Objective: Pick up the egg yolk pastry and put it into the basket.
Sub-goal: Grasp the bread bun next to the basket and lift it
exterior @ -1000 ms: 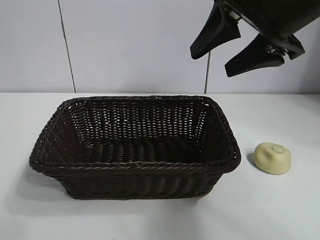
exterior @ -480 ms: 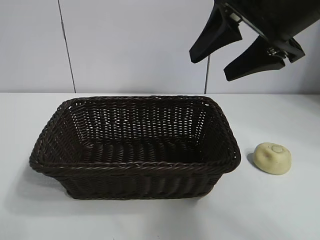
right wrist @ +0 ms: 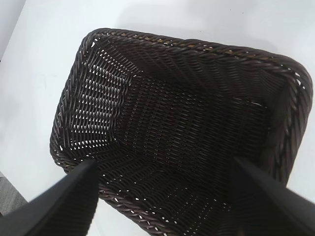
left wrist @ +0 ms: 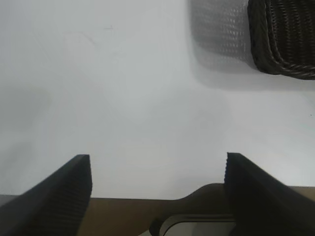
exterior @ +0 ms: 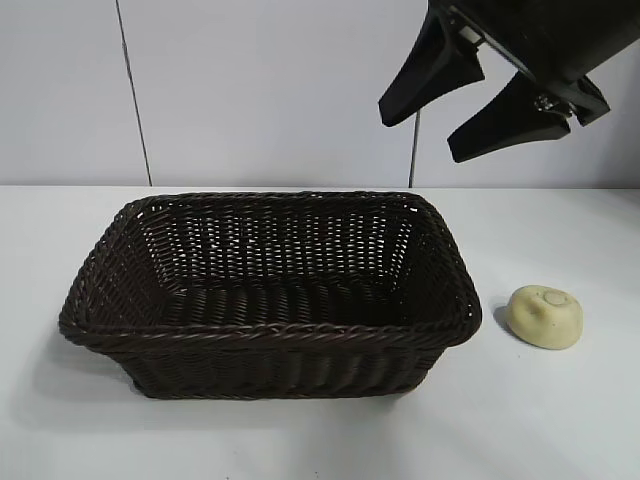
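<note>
Pale yellow egg yolk pastry [exterior: 544, 316] resting on white table [exterior: 560, 420], just beside right end of dark wicker basket [exterior: 270, 335], outside it and untouched. Right gripper [exterior: 428, 128] raised high above basket's right rear corner, well apart from pastry, up and to pastry's left in exterior view; fingers [exterior: 432, 68] spread wide, holding nothing, looking down into basket [right wrist: 187, 123]. Left gripper [left wrist: 157, 169] likewise wide and unloaded, over bare table [left wrist: 123, 88] near a basket corner [left wrist: 285, 39].
</note>
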Action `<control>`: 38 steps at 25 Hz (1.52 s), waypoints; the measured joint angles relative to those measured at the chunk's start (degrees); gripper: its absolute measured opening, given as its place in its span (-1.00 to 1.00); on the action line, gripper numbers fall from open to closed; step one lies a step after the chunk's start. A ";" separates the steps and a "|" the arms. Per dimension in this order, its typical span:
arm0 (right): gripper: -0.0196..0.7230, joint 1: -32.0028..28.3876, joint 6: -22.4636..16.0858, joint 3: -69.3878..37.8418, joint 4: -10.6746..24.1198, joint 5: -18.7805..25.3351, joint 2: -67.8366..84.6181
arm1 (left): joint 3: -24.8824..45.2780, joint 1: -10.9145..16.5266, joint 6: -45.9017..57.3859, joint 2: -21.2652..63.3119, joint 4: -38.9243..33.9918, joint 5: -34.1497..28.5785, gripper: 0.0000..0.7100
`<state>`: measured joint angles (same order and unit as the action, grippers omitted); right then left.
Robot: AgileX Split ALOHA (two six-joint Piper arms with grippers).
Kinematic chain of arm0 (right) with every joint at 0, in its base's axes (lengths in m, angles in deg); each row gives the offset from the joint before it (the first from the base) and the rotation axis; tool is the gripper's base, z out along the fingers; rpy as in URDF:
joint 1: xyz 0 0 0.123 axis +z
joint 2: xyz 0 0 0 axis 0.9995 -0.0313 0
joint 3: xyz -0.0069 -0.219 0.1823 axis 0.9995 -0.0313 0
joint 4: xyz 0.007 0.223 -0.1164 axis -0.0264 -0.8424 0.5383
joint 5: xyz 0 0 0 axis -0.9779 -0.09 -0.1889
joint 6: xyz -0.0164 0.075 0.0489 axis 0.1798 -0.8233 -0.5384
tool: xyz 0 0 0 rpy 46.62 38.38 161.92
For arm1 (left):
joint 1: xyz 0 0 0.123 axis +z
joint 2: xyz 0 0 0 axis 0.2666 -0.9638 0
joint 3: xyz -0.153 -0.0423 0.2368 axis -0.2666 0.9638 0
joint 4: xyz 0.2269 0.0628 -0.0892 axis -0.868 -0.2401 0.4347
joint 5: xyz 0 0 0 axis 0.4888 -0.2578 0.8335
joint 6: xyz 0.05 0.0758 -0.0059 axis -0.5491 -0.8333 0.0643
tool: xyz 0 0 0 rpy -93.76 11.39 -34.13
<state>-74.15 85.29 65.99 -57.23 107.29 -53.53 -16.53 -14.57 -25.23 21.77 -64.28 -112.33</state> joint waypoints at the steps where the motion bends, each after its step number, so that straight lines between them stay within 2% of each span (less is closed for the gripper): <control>1: 0.50 0.00 0.00 0.00 0.00 0.04 0.00 | 1.94 0.00 0.00 1.61 0.00 1.25 0.52; 4: 0.50 0.00 0.00 0.00 0.00 0.24 0.00 | 6.09 0.00 0.00 5.54 0.00 2.37 0.52; 10: 0.50 0.00 -0.30 0.00 0.00 0.30 0.00 | 6.34 0.00 0.00 6.50 0.05 3.07 0.52; 15: 0.50 0.00 -3.20 0.00 0.58 0.94 0.00 | 6.34 0.00 0.00 7.98 0.05 3.27 0.52; 20: 0.50 0.00 -6.90 0.52 3.27 2.75 0.00 | 6.34 0.00 0.00 16.27 0.05 3.27 0.52; 25: 0.50 0.00 -10.95 3.58 7.88 3.50 0.00 | 6.34 0.00 0.00 26.15 0.05 3.02 0.52; 27: 0.50 0.00 -14.43 4.87 11.16 3.92 0.00 | 6.28 0.00 0.00 27.33 0.05 2.61 0.52; 30: 0.50 -0.13 -19.78 6.43 18.04 4.73 -0.07 | 6.28 0.00 0.00 27.33 0.18 2.59 0.52; 33: 0.50 -2.49 -24.08 6.64 23.93 6.23 -0.15 | 6.28 0.00 0.00 27.33 0.20 2.59 0.52; 35: 0.50 -5.23 -24.89 6.64 25.62 7.18 -0.61 | 6.28 0.00 0.00 27.33 0.20 2.59 0.52; 38: 0.50 -10.00 -24.84 6.64 26.33 7.83 -2.34 | 6.28 0.00 0.00 27.33 0.20 2.59 0.52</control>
<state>-84.15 60.45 72.63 -30.90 115.12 -55.86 -10.25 -14.57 -25.23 49.09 -64.08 -109.74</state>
